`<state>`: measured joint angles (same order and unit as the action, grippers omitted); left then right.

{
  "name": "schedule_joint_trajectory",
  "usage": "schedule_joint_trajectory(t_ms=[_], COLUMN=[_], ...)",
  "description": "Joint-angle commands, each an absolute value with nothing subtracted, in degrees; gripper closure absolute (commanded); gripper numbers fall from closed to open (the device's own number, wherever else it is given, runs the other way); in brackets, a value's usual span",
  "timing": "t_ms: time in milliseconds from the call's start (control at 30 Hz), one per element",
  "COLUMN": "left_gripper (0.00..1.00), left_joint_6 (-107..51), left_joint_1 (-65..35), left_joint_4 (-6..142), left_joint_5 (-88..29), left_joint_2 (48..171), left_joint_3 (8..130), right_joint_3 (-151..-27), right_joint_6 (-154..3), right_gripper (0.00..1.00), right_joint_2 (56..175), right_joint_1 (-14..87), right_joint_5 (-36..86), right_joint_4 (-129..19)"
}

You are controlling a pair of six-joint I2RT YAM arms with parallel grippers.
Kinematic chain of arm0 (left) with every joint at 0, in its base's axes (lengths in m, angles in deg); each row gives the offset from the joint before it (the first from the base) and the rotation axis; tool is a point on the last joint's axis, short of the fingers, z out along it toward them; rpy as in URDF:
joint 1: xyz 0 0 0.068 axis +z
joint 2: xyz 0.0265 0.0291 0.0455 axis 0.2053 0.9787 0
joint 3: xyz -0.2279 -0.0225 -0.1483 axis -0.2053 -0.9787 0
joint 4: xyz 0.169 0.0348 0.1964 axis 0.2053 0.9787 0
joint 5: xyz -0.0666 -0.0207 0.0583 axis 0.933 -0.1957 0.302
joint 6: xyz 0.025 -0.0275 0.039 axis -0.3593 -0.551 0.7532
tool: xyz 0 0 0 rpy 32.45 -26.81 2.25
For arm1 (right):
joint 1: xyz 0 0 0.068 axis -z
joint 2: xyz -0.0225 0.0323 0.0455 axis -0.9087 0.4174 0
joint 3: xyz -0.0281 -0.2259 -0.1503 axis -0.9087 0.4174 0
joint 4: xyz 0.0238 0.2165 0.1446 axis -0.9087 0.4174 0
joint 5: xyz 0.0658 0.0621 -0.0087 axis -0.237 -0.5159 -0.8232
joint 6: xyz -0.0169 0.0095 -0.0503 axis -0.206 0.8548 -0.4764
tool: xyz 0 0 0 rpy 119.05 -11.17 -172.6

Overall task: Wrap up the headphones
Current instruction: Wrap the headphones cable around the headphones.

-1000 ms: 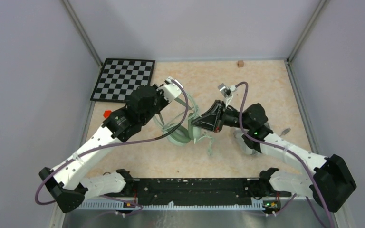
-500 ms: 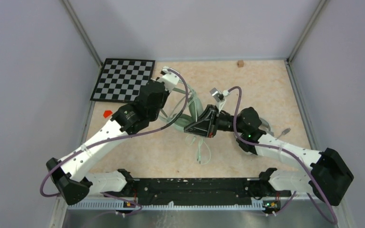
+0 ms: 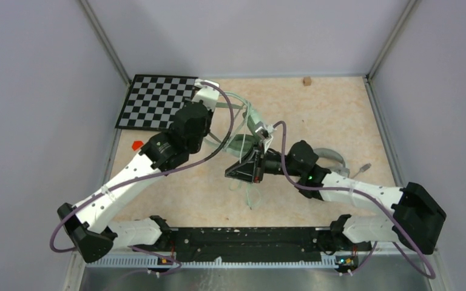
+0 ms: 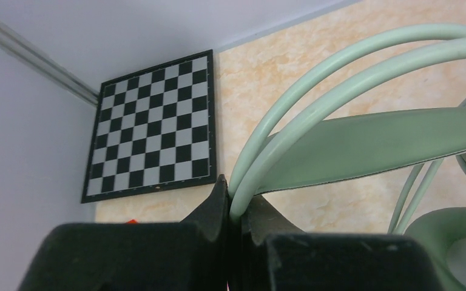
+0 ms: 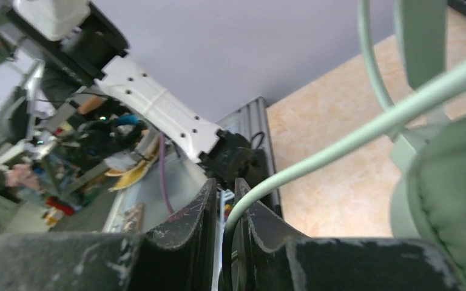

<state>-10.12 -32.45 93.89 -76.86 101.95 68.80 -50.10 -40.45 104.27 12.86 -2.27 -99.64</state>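
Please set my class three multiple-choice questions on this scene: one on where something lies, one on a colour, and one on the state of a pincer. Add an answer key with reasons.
1. Where on the beige marbled table does the black-and-white checkerboard lie?
A. near right corner
B. far left corner
C. under the right arm

2. What colour is the thin cable between the fingers of the right pincer?
A. pale green
B. red
C. black

3. What state is the left pincer in?
A. wide open above the table
B. shut on the checkerboard
C. shut on the mint-green headband

Answers:
1 B, because the top view shows it against the far left walls.
2 A, because the right wrist view shows a pale-green strand running out from the slightly open fingers.
3 C, because the left wrist view shows the band's hoops pinched between the black fingers.
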Motion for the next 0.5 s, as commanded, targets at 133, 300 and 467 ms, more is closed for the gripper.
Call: schedule_joint_trajectory(t_ms=[133, 300, 467], left_gripper=[1.00, 1.00, 1.00], left_joint_6=[-29.2, -35.1, -39.4], left_joint_1=[-32.1, -32.1, -32.1], left_joint_4=[80.9, 78.2, 77.5], left_joint_5=[-72.9, -69.3, -66.1], left_joint_2=[94.5, 93.4, 93.7], left_joint_3=[68.5, 67.6, 68.8], right_joint_3=[-50.8, -47.7, -46.8], right_joint_6=[-52.9, -60.7, -65.9], right_gripper=[0.83, 0.82, 0.80], right_joint_2=[95.6, 94.0, 95.3], right_joint_1=[9.4, 6.4, 5.0], right_joint_5=[17.2, 23.3, 24.9], right_joint_4=[-88.2, -91.2, -92.4])
